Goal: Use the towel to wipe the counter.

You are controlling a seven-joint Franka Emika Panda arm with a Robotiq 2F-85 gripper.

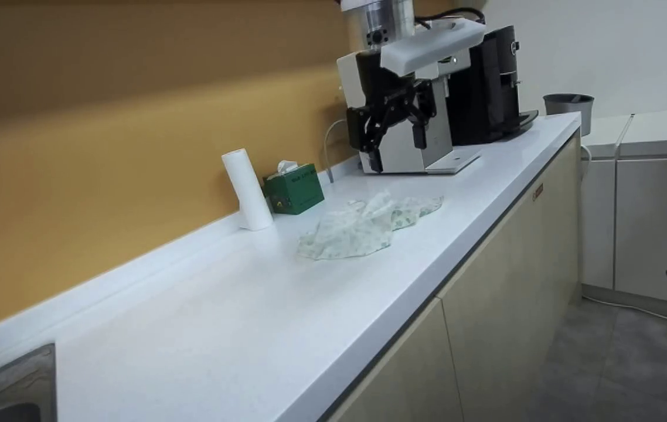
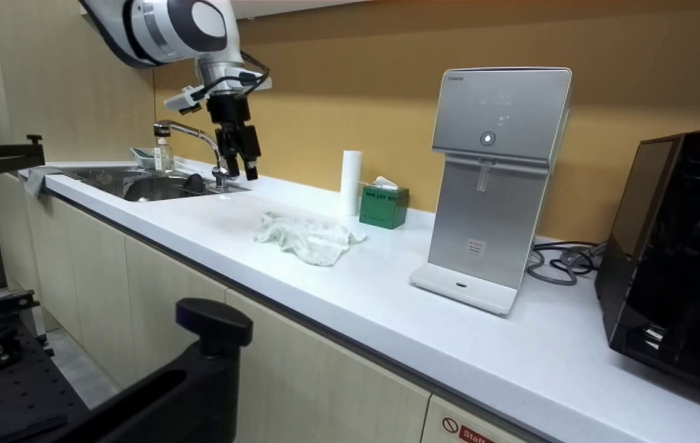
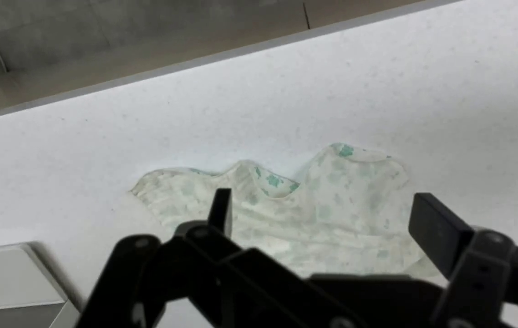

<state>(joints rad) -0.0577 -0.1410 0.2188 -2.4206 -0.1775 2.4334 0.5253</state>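
Observation:
A crumpled white towel with a pale green print lies on the white counter, in both exterior views [image 1: 357, 231] [image 2: 313, 241] and in the wrist view [image 3: 350, 200]. The counter [image 1: 193, 328] is long and runs along an orange wall; it also shows in an exterior view [image 2: 374, 286] and in the wrist view [image 3: 104, 136]. My black gripper [image 1: 398, 151] points down, raised above the counter and apart from the towel; it also shows in an exterior view [image 2: 243, 172]. In the wrist view its fingers [image 3: 325, 212] are wide apart and empty, with the towel below them.
A white paper roll [image 2: 350, 183] and a green tissue box [image 2: 384, 206] stand by the wall. A grey water dispenser [image 2: 491, 184] and a black machine [image 2: 682, 258] stand farther along. A sink [image 2: 141, 184] with a tap is at the opposite end. The counter has an open front edge.

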